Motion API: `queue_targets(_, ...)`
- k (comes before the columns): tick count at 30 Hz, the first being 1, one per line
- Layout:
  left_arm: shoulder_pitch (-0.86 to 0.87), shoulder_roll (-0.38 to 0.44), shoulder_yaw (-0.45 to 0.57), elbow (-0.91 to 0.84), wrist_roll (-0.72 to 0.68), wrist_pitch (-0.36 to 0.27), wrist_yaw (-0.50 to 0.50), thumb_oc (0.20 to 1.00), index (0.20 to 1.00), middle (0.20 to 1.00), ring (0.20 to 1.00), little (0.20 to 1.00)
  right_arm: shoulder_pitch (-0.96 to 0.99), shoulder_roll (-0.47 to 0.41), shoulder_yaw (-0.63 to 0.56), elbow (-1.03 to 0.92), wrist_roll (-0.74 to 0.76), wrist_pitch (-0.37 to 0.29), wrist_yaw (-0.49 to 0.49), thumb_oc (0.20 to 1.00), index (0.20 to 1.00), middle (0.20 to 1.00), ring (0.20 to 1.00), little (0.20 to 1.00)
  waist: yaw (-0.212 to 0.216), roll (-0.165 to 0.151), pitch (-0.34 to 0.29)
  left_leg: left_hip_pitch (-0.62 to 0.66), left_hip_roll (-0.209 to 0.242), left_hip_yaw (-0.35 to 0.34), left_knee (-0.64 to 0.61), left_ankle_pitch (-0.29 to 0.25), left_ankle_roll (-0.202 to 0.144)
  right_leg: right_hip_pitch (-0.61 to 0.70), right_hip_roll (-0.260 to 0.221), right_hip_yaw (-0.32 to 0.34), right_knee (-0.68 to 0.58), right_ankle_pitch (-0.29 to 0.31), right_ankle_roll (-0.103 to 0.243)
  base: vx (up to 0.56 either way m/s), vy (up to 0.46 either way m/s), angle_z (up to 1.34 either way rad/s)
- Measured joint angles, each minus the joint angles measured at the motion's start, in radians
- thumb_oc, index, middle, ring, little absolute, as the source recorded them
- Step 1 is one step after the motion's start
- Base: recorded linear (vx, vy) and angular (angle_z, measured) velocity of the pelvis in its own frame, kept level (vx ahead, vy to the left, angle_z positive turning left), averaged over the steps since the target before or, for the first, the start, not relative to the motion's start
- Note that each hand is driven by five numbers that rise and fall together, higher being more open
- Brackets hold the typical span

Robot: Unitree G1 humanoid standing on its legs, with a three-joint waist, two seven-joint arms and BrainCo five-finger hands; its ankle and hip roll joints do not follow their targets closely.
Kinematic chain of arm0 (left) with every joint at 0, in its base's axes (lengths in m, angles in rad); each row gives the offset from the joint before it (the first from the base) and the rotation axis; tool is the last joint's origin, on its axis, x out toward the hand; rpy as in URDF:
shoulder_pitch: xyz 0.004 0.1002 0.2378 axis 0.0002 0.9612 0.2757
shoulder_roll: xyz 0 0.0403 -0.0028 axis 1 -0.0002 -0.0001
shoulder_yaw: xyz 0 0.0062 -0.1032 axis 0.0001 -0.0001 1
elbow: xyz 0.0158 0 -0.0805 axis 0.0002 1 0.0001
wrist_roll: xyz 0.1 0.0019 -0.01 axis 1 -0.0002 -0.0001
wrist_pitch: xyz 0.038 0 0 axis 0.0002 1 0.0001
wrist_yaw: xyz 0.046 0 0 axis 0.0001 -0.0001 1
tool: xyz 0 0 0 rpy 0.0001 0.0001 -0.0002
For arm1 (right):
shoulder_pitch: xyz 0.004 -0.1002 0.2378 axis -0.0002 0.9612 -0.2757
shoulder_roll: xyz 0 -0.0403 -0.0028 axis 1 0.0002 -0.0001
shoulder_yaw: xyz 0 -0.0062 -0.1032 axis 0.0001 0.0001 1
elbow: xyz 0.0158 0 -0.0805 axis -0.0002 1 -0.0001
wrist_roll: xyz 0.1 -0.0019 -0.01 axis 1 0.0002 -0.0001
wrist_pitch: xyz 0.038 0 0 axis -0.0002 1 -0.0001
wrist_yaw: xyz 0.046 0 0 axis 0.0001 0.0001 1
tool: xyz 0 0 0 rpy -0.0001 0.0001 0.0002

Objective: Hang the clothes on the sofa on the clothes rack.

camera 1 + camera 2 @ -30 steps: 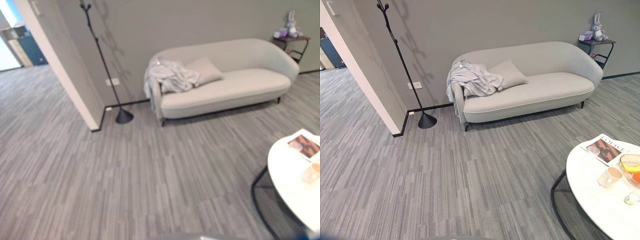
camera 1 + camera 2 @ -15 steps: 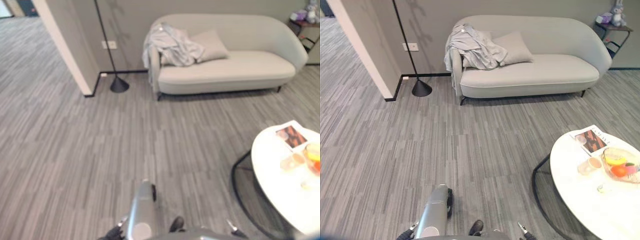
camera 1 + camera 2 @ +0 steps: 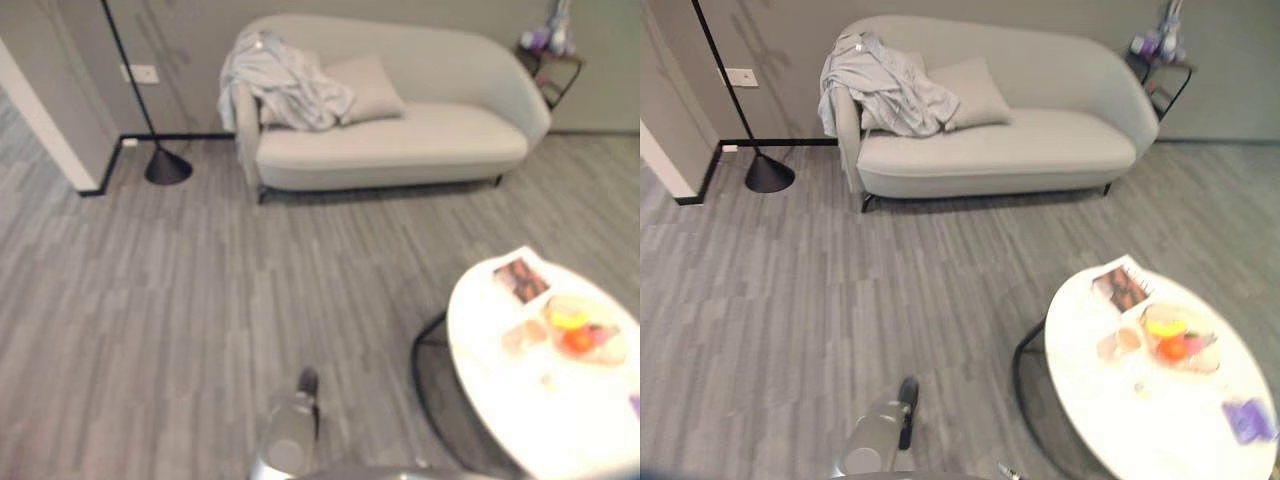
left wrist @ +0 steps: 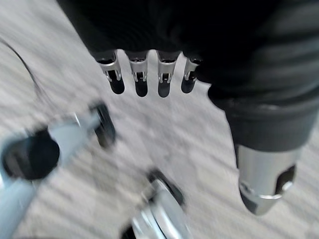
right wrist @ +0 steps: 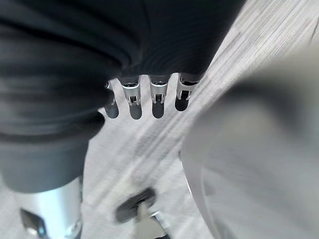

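— Where did the clothes [image 3: 883, 88] lie when we looked?

— Heaped over the sofa [image 3: 1020, 150] arm at its rack end, one fold hanging down the outside, a cushion [image 3: 972, 90] touching them on the seat side. The rack [image 3: 740, 110] stood just beside that arm, its base on the floor by the wall corner.

— And which way from us?

— Far ahead and to our left, well apart from both hands, with open floor between. The table [image 3: 1160, 400] sat near our right, so we judged a straight walk would pass it.

— Which hand was nearer?

— Our left hand [image 4: 149, 74], by side alone. It hung over the floor, fingers straight and released, holding nothing. Our right hand [image 5: 144, 97] was likewise slack and empty.

— So the next step?

— We judged walking closer came first; no reach was possible yet.
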Motion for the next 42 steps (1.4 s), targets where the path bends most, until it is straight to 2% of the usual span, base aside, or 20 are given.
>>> queue_targets(2,-0.008,-0.002,-0.054,-0.014,0.002,-0.003,-0.003,1.000,1.000,1.000,1.000,1.000,0.003,-0.038,0.005,-0.077,-0.001,-0.002,-0.005,1.000,1.000,1.000,1.000,1.000,-0.033,0.057,-0.013,0.125,-0.013,-0.033,-0.100,-0.009,0.000,-0.181,-0.140,-0.099,0.499,0.074,0.040,0.41,0.354,-0.01)
queue_targets(5,-0.035,0.021,-0.105,-0.032,0.002,-0.025,0.006,1.000,1.000,1.000,1.000,1.000,0.007,-0.099,0.008,-0.153,0.002,-0.022,-0.014,1.000,1.000,1.000,1.000,1.000,-0.081,0.093,-0.012,0.215,-0.080,-0.087,-0.128,-0.034,0.005,-0.330,-0.299,-0.048,0.690,0.045,0.060,0.32,0.130,0.78)
queue_targets(9,-0.049,0.021,-0.144,-0.056,0.002,-0.049,0.015,1.000,1.000,1.000,1.000,1.000,0.009,-0.134,0.002,-0.212,0.036,-0.042,-0.022,1.000,1.000,1.000,1.000,1.000,-0.117,0.166,-0.012,0.319,-0.084,-0.228,-0.182,-0.058,0.000,-0.379,-0.310,-0.044,0.294,0.024,0.037,0.39,-0.044,0.93)
queue_targets(11,-0.065,0.004,-0.141,-0.040,0.002,-0.050,0.028,1.000,1.000,1.000,1.000,1.000,-0.019,-0.130,-0.001,-0.229,0.059,-0.047,-0.022,1.000,1.000,1.000,1.000,1.000,-0.132,0.188,0.003,0.341,-0.081,-0.292,-0.182,-0.088,-0.047,-0.439,-0.300,-0.007,-0.002,0.139,0.050,0.35,-0.091,0.75)
queue_targets(14,-0.048,-0.011,-0.145,-0.033,0.004,-0.062,0.043,1.000,1.000,1.000,1.000,1.000,-0.035,-0.116,-0.037,-0.234,0.058,-0.058,-0.024,1.000,1.000,1.000,1.000,1.000,-0.147,0.161,0.015,0.402,-0.099,-0.359,-0.181,-0.159,-0.063,-0.480,-0.365,0.041,-0.206,0.342,0.101,0.55,-0.070,0.90)
queue_targets(16,-0.024,-0.006,-0.146,-0.045,0.006,-0.063,0.047,1.000,1.000,1.000,1.000,1.000,-0.029,-0.104,-0.057,-0.228,0.058,-0.059,-0.019,1.000,1.000,1.000,1.000,1.000,-0.159,0.130,0.010,0.415,-0.093,-0.386,-0.148,-0.203,-0.060,-0.473,-0.401,0.036,-0.218,0.365,0.112,0.62,-0.084,0.95)
queue_targets(19,0.008,-0.011,-0.145,-0.042,0.024,-0.059,0.047,1.000,1.000,1.000,1.000,1.000,-0.020,-0.095,-0.081,-0.230,0.055,-0.045,-0.011,1.000,1.000,1.000,1.000,1.000,-0.166,0.104,0.008,0.479,-0.066,-0.441,-0.164,-0.247,-0.092,-0.432,-0.400,0.036,-0.165,0.367,0.107,0.55,-0.107,0.66)
queue_targets(21,0.024,-0.070,-0.137,-0.023,0.044,-0.055,0.038,1.000,1.000,1.000,1.000,1.000,-0.001,-0.147,-0.079,-0.200,0.018,-0.036,-0.004,1.000,1.000,1.000,1.000,1.000,-0.197,0.190,-0.022,0.531,0.098,-0.450,-0.116,-0.289,-0.193,-0.357,-0.278,-0.018,-0.072,0.355,0.035,0.63,-0.224,1.04)
queue_targets(22,0.026,-0.075,-0.137,-0.024,0.043,-0.053,0.034,1.000,1.000,1.000,1.000,1.000,0.002,-0.151,-0.075,-0.197,0.014,-0.033,-0.003,1.000,1.000,1.000,1.000,1.000,-0.191,0.195,-0.028,0.525,0.107,-0.430,-0.077,-0.271,-0.220,-0.342,-0.265,-0.026,-0.060,0.351,0.011,0.26,-0.184,0.56)
queue_targets(24,0.013,-0.075,-0.147,-0.014,0.043,-0.056,0.039,1.000,1.000,1.000,1.000,1.000,-0.010,-0.146,-0.067,-0.201,-0.002,-0.031,-0.003,1.000,1.000,1.000,1.000,1.000,-0.187,0.173,-0.034,0.426,0.114,-0.425,0.107,-0.234,-0.283,-0.284,-0.249,-0.067,-0.125,0.334,0.011,0.22,-0.239,0.46)
queue_targets(25,-0.019,-0.078,-0.147,-0.039,0.041,-0.061,0.044,1.000,1.000,1.000,1.000,1.000,-0.018,-0.140,-0.067,-0.216,-0.002,-0.036,-0.005,1.000,1.000,1.000,1.000,1.000,-0.169,0.152,-0.035,0.280,0.122,-0.392,0.357,-0.170,-0.355,-0.246,-0.227,-0.103,-0.182,0.330,-0.015,0.24,-0.295,0.55)
queue_targets(27,-0.043,-0.081,-0.147,-0.081,0.041,-0.062,0.052,1.000,1.000,1.000,1.000,1.000,-0.029,-0.135,-0.052,-0.219,-0.003,-0.037,-0.014,1.000,1.000,1.000,1.000,1.000,-0.147,0.130,-0.021,0.118,0.157,-0.329,0.627,0.014,-0.345,-0.201,-0.205,-0.132,-0.221,0.303,-0.057,0.25,-0.177,0.32)
queue_targets(28,-0.043,-0.082,-0.148,-0.104,0.041,-0.064,0.055,1.000,1.000,1.000,1.000,1.000,-0.044,-0.134,-0.028,-0.192,-0.013,-0.039,-0.024,1.000,1.000,1.000,1.000,1.000,-0.133,0.124,-0.014,0.050,0.240,-0.235,0.738,-0.019,-0.302,-0.169,-0.175,-0.143,-0.247,0.305,-0.058,0.26,-0.055,0.07)
queue_targets(31,-0.050,-0.082,-0.146,-0.113,0.026,-0.066,0.066,1.000,1.000,1.000,1.000,1.000,-0.060,-0.133,0.003,-0.196,-0.027,-0.059,-0.036,1.000,1.000,1.000,1.000,1.000,-0.143,0.098,-0.007,0.016,0.325,-0.037,0.519,-0.061,-0.252,-0.102,-0.177,-0.177,-0.288,0.280,-0.070,0.26,0.055,0.18)
queue_targets(33,-0.047,-0.080,-0.147,-0.145,0.020,-0.068,0.069,1.000,1.000,1.000,1.000,1.000,-0.053,-0.139,0.009,-0.215,-0.043,-0.062,-0.038,1.000,1.000,1.000,1.000,1.000,-0.139,0.101,-0.007,0.012,0.325,-0.016,0.261,-0.044,-0.273,-0.090,-0.179,-0.175,-0.293,0.252,-0.056,0.32,0.207,0.08)
queue_targets(36,-0.063,-0.084,-0.168,-0.167,0.020,-0.071,0.069,1.000,1.000,1.000,1.000,1.000,-0.050,-0.134,0.031,-0.216,-0.092,-0.063,-0.047,1.000,1.000,1.000,1.000,1.000,-0.133,0.131,0.019,0.031,0.333,-0.029,-0.272,0.092,-0.334,-0.049,-0.161,-0.184,-0.286,0.230,0.015,0.32,0.206,0.08)
queue_targets(38,-0.047,-0.087,-0.182,-0.165,0.019,-0.070,0.069,1.000,1.000,1.000,1.000,1.000,-0.040,-0.136,0.040,-0.209,-0.104,-0.066,-0.049,1.000,1.000,1.000,1.000,1.000,-0.125,0.150,0.023,0.046,0.327,-0.029,-0.286,0.086,-0.325,0.010,-0.175,-0.174,-0.294,0.189,0.055,0.43,0.317,-0.08)
queue_targets(39,-0.063,-0.074,-0.181,-0.161,0.017,-0.068,0.073,1.000,1.000,1.000,1.000,1.000,-0.034,-0.121,0.040,-0.198,-0.109,-0.074,-0.052,1.000,1.000,1.000,1.000,1.000,-0.127,0.138,0.027,0.040,0.303,-0.045,-0.289,0.203,-0.313,0.026,-0.197,-0.176,-0.294,0.174,0.084,0.41,0.324,0.12)
queue_targets(40,-0.095,-0.054,-0.180,-0.150,0.000,-0.073,0.074,1.000,1.000,1.000,1.000,1.000,-0.043,-0.095,0.046,-0.186,-0.118,-0.073,-0.054,1.000,1.000,1.000,1.000,1.000,-0.115,0.102,0.026,0.046,0.273,-0.011,-0.282,0.250,-0.293,0.023,-0.232,-0.177,-0.293,0.169,0.088,0.32,0.246,0.07)
queue_targets(42,-0.125,-0.008,-0.137,-0.152,-0.011,-0.073,0.077,1.000,1.000,1.000,1.000,1.000,-0.095,-0.037,0.039,-0.182,-0.129,-0.081,-0.053,1.000,1.000,1.000,1.000,1.000,-0.109,0.023,0.052,0.054,0.230,0.041,-0.200,0.178,-0.225,0.001,-0.300,-0.147,-0.258,0.230,0.044,0.36,0.334,-0.44)
